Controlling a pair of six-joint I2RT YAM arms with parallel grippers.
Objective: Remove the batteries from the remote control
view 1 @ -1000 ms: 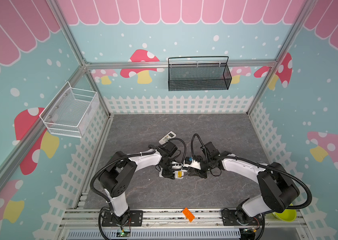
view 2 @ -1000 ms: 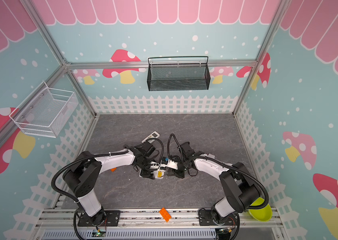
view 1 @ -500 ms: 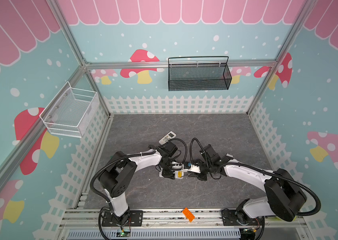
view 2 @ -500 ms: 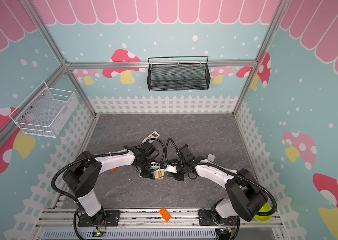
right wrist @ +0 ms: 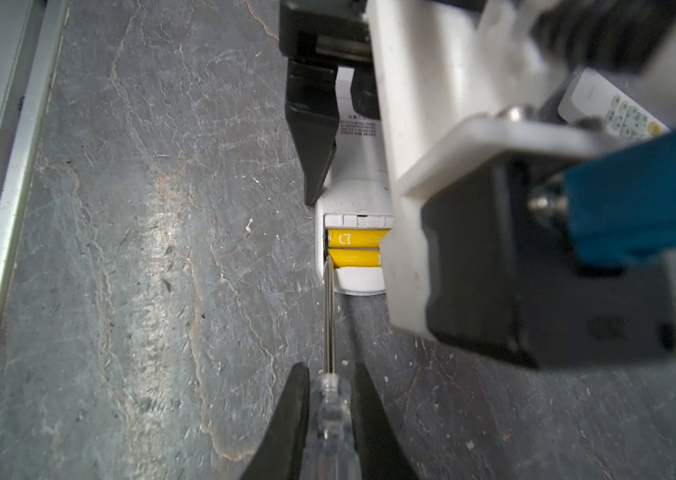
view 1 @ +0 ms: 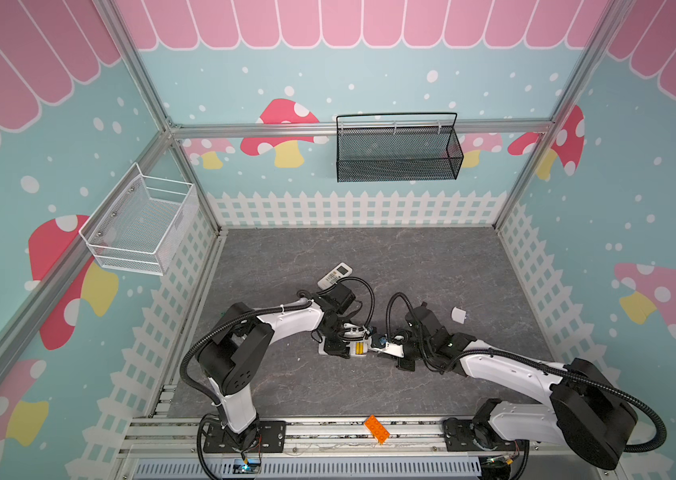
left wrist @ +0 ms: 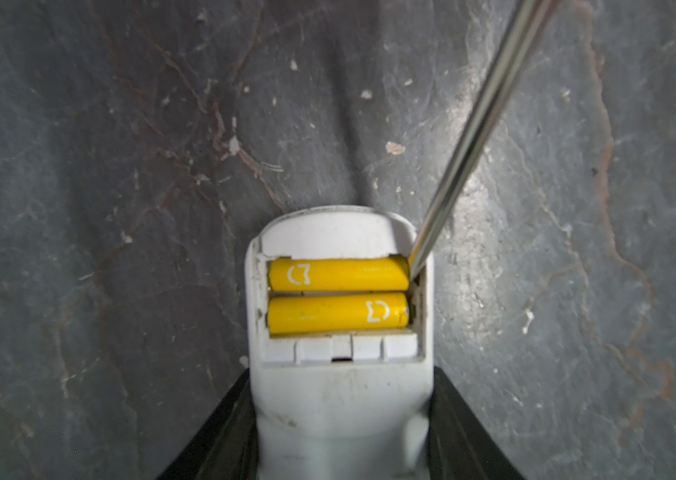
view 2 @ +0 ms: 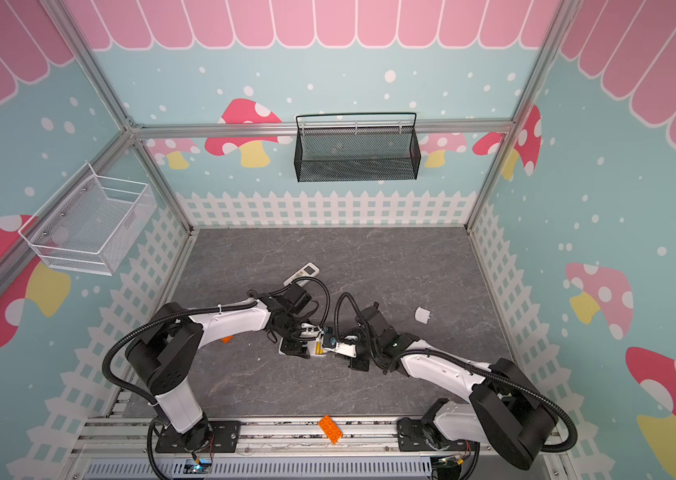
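White plastic fills the left gripper (left wrist: 340, 374): its black fingers are clamped on either side of the remote control (left wrist: 328, 237). The remote lies back-up on the grey table (view 1: 411, 266), near the front and just left of centre. A second remote (view 1: 335, 275) lies further back, buttons up.

The battery bay at the held remote's right end is uncovered, and two yellow batteries (left wrist: 338, 275) sit in it side by side, both fully seated. No black ones show.

From the right comes the screwdriver (right wrist: 329, 324). Its steel tip is tucked into the gap between the end of one battery and the bay wall. The right gripper (right wrist: 330, 370) is closed tight on its clear handle. Further right and farther back, well apart from both arms, lies the small white cover (view 1: 458, 315).

Over the last second the right arm's elbow has swung out and down toward the near right. The blade has stayed at the bay, and the left arm has held its place. I read that as the arm setting its angle to lever. Nothing is unloaded yet, and the first battery has still to be prised up.
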